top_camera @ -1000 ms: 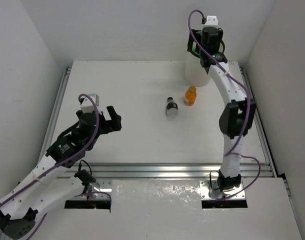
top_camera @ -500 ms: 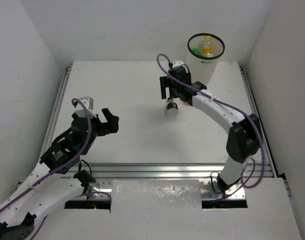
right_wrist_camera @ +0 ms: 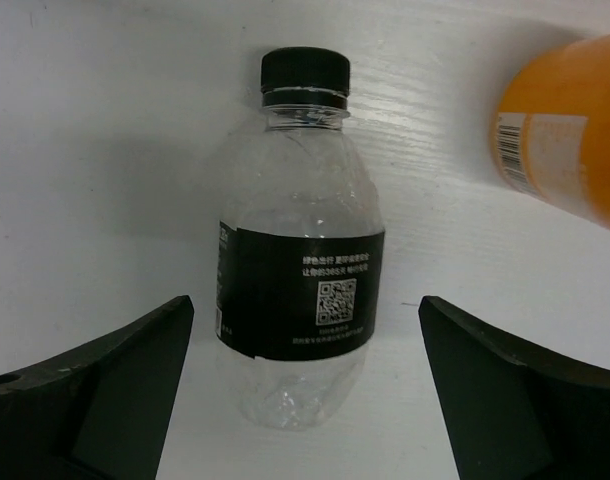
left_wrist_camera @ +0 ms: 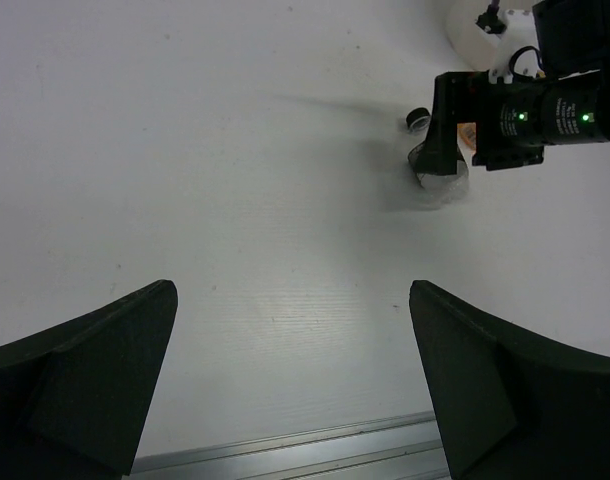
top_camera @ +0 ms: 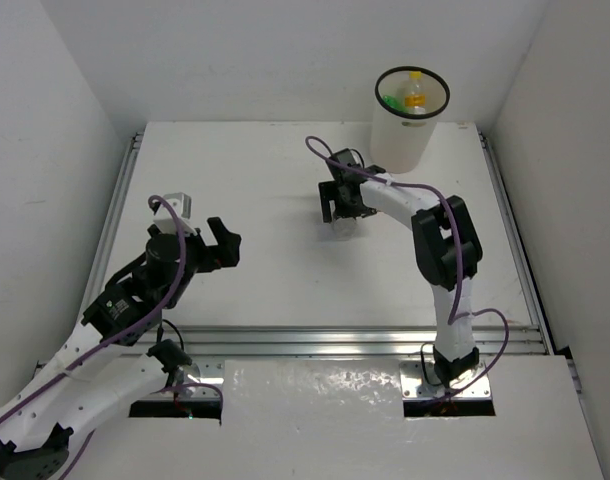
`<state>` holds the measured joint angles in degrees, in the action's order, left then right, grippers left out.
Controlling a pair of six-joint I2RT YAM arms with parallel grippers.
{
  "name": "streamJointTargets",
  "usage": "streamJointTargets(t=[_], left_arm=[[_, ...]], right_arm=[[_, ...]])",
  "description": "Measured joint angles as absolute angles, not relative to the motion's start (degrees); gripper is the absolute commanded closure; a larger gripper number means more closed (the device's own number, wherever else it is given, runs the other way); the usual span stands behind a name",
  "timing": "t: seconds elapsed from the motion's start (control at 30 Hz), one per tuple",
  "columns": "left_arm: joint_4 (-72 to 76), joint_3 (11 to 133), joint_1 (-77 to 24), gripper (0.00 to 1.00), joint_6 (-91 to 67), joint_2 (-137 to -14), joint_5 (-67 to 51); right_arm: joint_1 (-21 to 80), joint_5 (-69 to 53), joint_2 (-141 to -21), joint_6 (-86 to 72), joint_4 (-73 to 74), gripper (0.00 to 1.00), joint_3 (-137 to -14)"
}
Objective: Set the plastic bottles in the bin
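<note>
A clear plastic bottle [right_wrist_camera: 297, 290] with a black cap and a black label lies on the white table. My right gripper [right_wrist_camera: 305, 310] is open, with one finger on each side of the bottle and a gap on both sides. From above, the right gripper [top_camera: 341, 210] hangs low over this bottle [top_camera: 343, 228]. An orange-filled bottle [right_wrist_camera: 570, 130] lies just beyond it to the right. The bin [top_camera: 410, 140] stands at the far right with a green bottle and a yellow-capped one inside. My left gripper [top_camera: 228, 240] is open and holds nothing, far to the left.
The left wrist view shows bare table between the left gripper's [left_wrist_camera: 293, 295] open fingers, with an aluminium rail [left_wrist_camera: 285, 455] at the near edge. White walls enclose the table on three sides. The right arm stretches over the table's middle right.
The right arm swung from above the bin down and left to the clear bottle, and its fingers now straddle it. The left arm shifted only slightly.
</note>
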<state>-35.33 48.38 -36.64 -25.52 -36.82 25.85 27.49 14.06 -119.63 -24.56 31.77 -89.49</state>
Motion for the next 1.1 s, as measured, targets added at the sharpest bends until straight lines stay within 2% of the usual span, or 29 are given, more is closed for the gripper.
streamJointTargets(t=[0.07, 0.1, 0.13, 0.17, 0.3, 0.33, 0.53, 0.6, 0.87, 0.97, 1.1], left_arm=[[-35.3, 48.4, -36.6, 0.0, -25.5, -36.8, 25.6], [-35.3, 48.4, -36.6, 0.0, -25.4, -36.8, 25.5], [-35.3, 48.4, -36.6, 0.0, -25.4, -36.8, 25.4], [-35.3, 48.4, -36.6, 0.0, -25.3, -36.8, 25.3], [-34.9, 48.4, -36.6, 0.0, -25.3, -36.8, 25.1], [-34.9, 48.4, -36.6, 0.0, -25.2, -36.8, 25.0], [-34.9, 48.4, -36.6, 0.0, -24.9, -36.8, 24.8], [-34.9, 48.4, -36.6, 0.0, -24.8, -36.8, 24.8], [-34.6, 48.4, -36.6, 0.0, -24.3, -37.1, 23.8], [-34.2, 48.4, -36.6, 0.0, -23.9, -38.0, 22.5], [-33.9, 48.3, -36.6, 0.0, -23.6, -38.7, 21.0]], right_arm=[[27.4, 12.9, -120.8, -24.7, 31.8, 0.12, -89.5], [27.4, 12.3, -121.3, -24.7, 31.8, 0.17, -89.5], [27.4, 11.7, -121.7, -24.7, 31.8, 0.25, -89.5], [27.4, 11.3, -122.0, -24.5, 31.7, 0.42, -89.5], [27.4, 9.8, -122.2, -23.7, 30.9, 0.72, -89.5], [27.5, 9.6, -122.2, -23.3, 30.5, 0.74, -89.5], [27.5, 7.6, -117.1, -19.6, 30.6, 0.73, -89.6], [27.1, 8.1, -114.3, -17.8, 32.5, 0.73, -93.2], [15.6, 9.4, -120.0, -12.3, 33.9, 0.67, -133.9], [11.0, 9.8, -120.5, -11.0, 30.3, 0.67, -135.1], [7.1, 8.3, -122.9, -10.6, 28.6, 0.61, -133.6]])
